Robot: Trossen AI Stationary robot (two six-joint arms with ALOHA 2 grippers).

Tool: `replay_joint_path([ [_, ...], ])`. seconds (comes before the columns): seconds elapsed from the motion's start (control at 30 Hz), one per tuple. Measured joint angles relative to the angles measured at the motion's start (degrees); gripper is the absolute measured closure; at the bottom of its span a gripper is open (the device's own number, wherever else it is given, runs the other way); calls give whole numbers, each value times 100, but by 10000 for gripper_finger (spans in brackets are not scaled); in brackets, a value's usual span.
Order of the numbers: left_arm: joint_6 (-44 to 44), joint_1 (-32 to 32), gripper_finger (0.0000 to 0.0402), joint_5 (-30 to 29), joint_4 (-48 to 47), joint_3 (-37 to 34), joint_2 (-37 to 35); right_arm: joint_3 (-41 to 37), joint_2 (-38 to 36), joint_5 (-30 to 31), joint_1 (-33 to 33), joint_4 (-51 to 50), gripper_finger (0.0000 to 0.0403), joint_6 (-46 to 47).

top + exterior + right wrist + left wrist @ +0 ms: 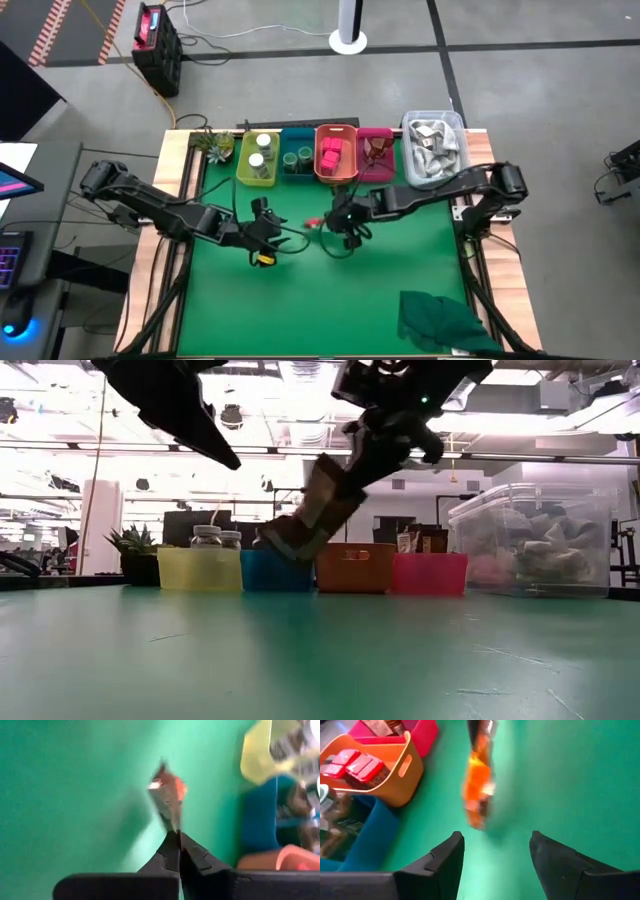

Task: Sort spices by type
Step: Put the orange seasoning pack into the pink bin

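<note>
My right gripper [177, 836] is shut on a brown-orange packet [167, 800], which hangs above the green mat [300, 290] in front of the bins. My left gripper [495, 840] is open and touches nothing; it sits left of that packet [477, 790] and faces it. At the far edge, white-capped jars [262, 155] stand in the yellow bin and green jars [297, 157] in the blue bin. Pink-red cubes [332, 155] are in the orange bin and brown pieces [377, 150] in the pink bin. My right gripper pinches the brown-orange packet at one end [172, 825] between its two fingertips. The packet sticks out beyond the fingers. In the low view it hangs tilted below the gripper [390, 420], with its lower end [285, 545] clear of the mat.
A clear tub of grey packets [434, 148] stands right of the pink bin. A small potted plant [215, 145] stands left of the yellow bin. A crumpled dark green cloth [440, 320] lies at the mat's near right corner. Wooden table edges [175, 200] frame the mat.
</note>
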Motion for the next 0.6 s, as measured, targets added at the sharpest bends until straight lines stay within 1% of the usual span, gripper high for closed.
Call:
replay_joint_path([
  [0.13,-47,-157,191,-77,477,-341,-33,173,-405,13,-341,-997,383,332],
  [0.3,-398,-210,191,-95,763,-739,-27,371,-823,59,-792,-2041,382,632],
  [0.43,-568,-210,191,-117,867,-825,-29,694,-1016,56,-1218,-2826,383,1112],
  [0.6,-577,-210,191,-123,916,-830,-29,874,-1024,57,-1797,-3441,383,1567],
])
